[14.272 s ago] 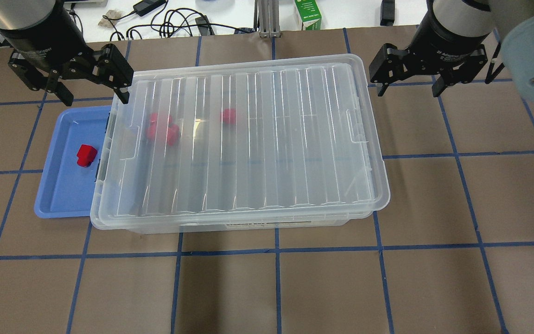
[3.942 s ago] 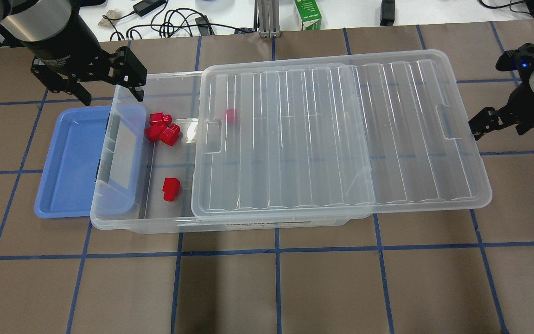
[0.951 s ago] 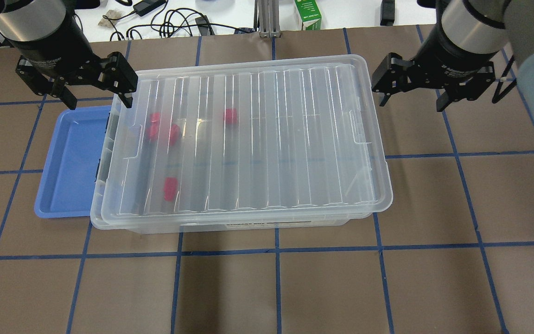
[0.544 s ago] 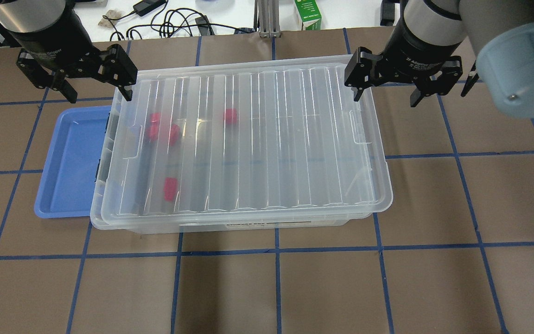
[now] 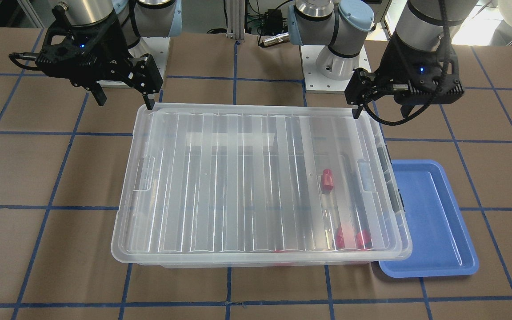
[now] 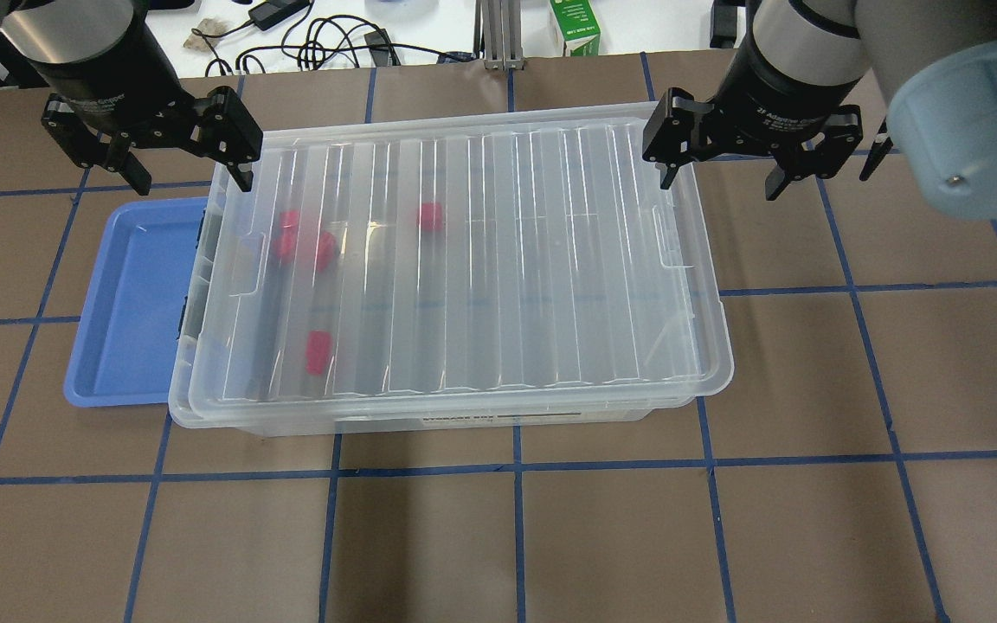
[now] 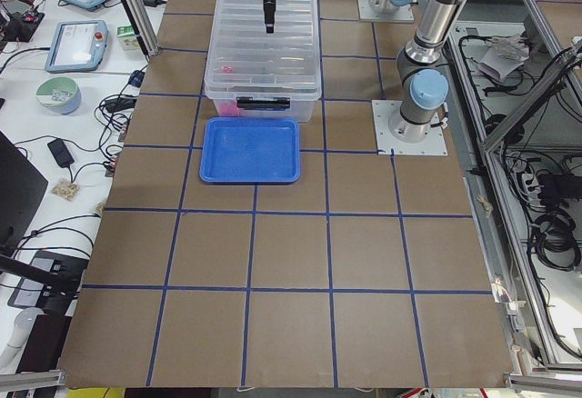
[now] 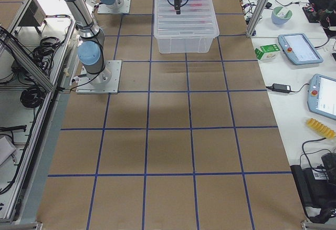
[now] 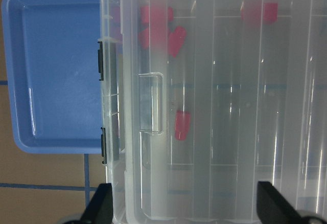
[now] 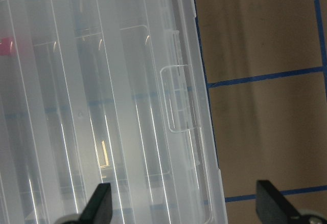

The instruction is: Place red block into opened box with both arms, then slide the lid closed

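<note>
The clear lid (image 6: 498, 260) lies over the box (image 6: 464, 421), covering it end to end. Through it I see the red block (image 6: 318, 352) (image 5: 326, 180) (image 9: 182, 125) on the box floor near the left end. Chunkier red pieces (image 6: 304, 242) lie further back. My left gripper (image 6: 191, 169) (image 5: 382, 104) (image 9: 186, 208) hangs open above the lid's far left corner, holding nothing. My right gripper (image 6: 717, 177) (image 5: 125, 100) (image 10: 186, 208) hangs open over the lid's far right corner, one finger above the lid, the other beyond its edge.
A shallow blue tray (image 6: 118, 346) (image 5: 434, 249) lies against the box's left end. A green carton (image 6: 575, 26) and cables (image 6: 317, 39) sit on the white bench behind the table. Brown table with blue tape lines stretches in front.
The block went from the blue tray into the box and the lid slid back over it. In the last second the right gripper moved left to the lid's corner; the left shifted slightly.
</note>
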